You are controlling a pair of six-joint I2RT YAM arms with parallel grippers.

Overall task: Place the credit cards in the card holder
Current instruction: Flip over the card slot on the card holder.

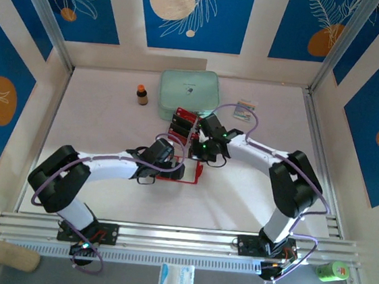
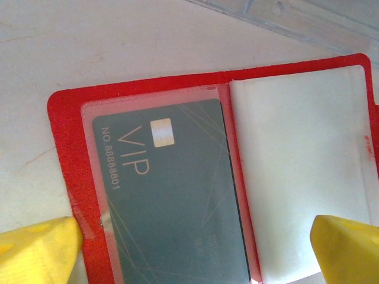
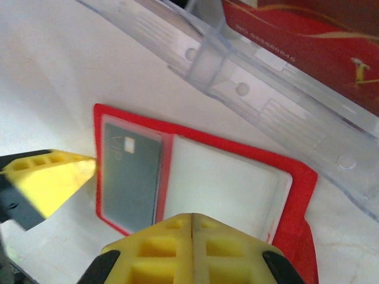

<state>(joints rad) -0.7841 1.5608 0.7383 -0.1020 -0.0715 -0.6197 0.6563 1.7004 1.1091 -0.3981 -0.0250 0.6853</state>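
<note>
White table (image 1: pixel 110 127): I see card holder (image 2: pixel 177 177) open flat between left gripper's (image 2: pixel 195 248) spread, empty fingers; right gripper (image 3: pixel 118 201) hovers closed, both arms reaching inward.

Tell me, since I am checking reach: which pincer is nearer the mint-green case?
Right. The right pincer sits just below the mint-green case; the left pincer is lower, over the open card holder.
</note>
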